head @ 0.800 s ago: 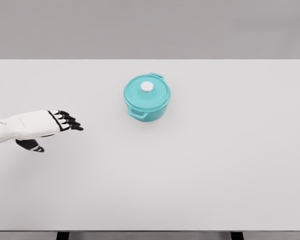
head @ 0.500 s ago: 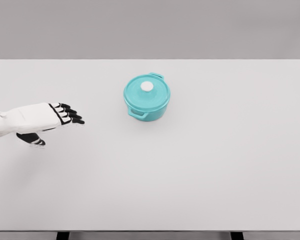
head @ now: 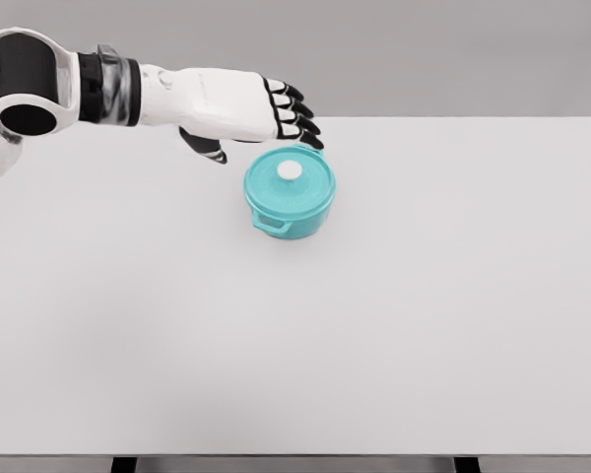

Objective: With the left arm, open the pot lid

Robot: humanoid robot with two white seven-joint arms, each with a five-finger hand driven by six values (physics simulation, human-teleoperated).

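Teal enamel covers the pot, which is set on the counter just below and in front of the left hand. Its lid is seated, with a white knob at the centre. The fingers are held extended and slightly spread, nothing being clasped; the dark fingertips are seen above the pot's far rim, and contact cannot be confirmed. The thumb hangs beneath the palm. For the step in hand, the hand is best brought down so that the knob lies between thumb and fingers, then closed firmly and lifted straight up, so that the pot is not dragged. The right arm is not seen.
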